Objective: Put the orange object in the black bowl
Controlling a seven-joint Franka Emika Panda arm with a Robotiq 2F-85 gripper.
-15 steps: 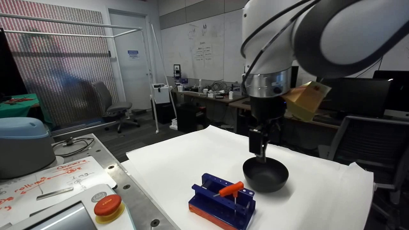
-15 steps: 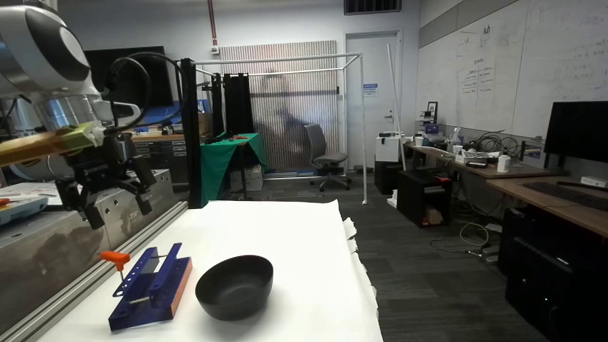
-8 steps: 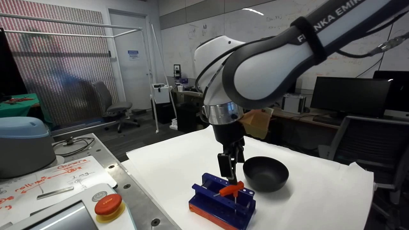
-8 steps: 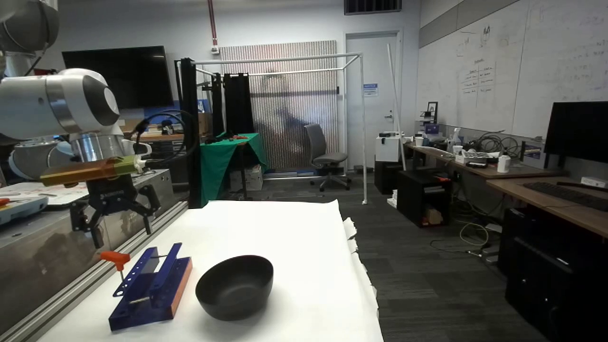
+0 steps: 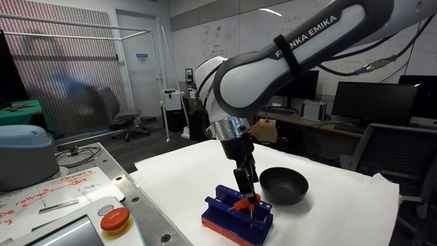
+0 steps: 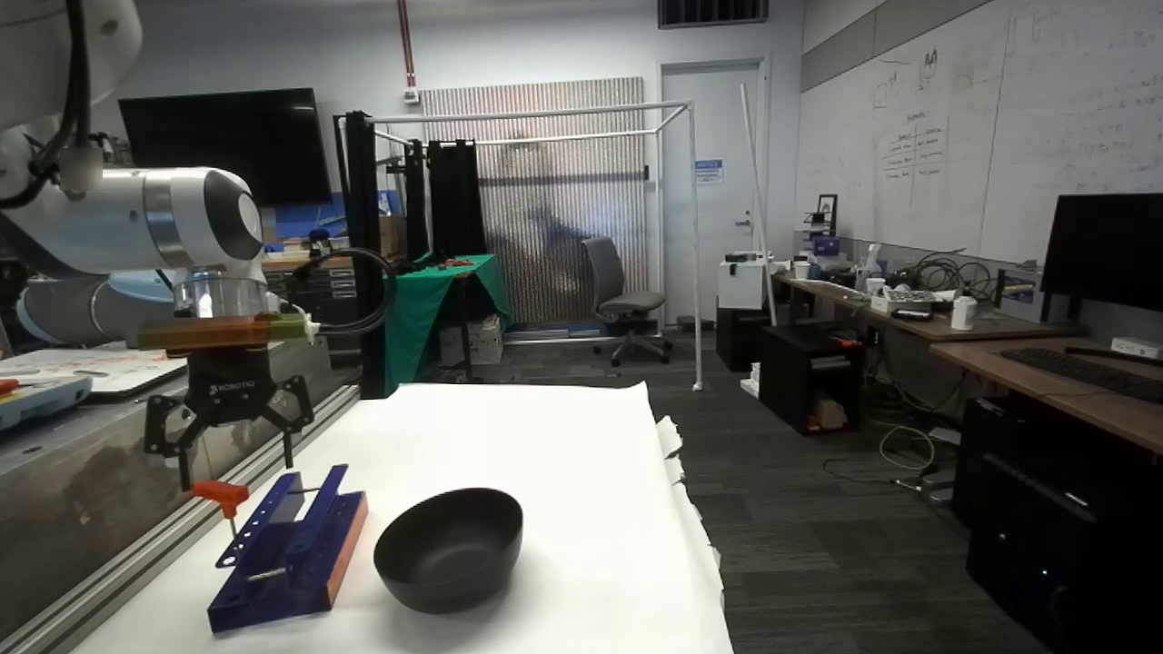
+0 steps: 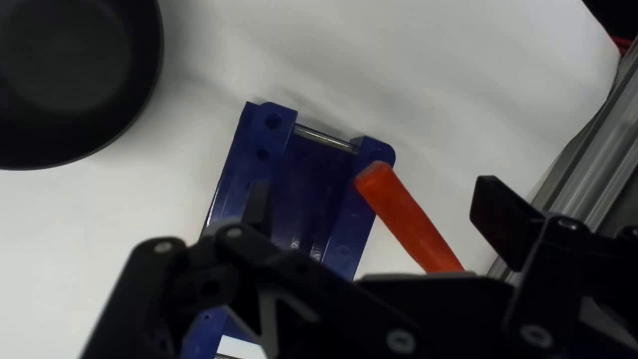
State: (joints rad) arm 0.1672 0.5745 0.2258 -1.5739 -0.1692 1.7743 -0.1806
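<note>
the tool (image 6: 237,469) gapes empty; in the wrist view the orange handle (image 7: 408,219) shows inside its spread, long axis aslant.

- In the wrist view an obstacle, the blue ridged rack (image 7: 314,192), lay behind one finger of the black gripper (image 7: 376,208)!
- There, a gap showed between the orange T-shaped handle (image 7: 408,219) and the other finger!
- The round matte black bowl (image 5: 284,188) gaped upward!

In an exterior view, has a green-draped table (image 6: 418,309) at nine o'clock, pale door (image 6: 713,145) at one, whiteboard (image 6: 954,136) at two, wooden desk (image 6: 1022,374) at three and dark carpet (image 6: 836,509) at four.
</note>
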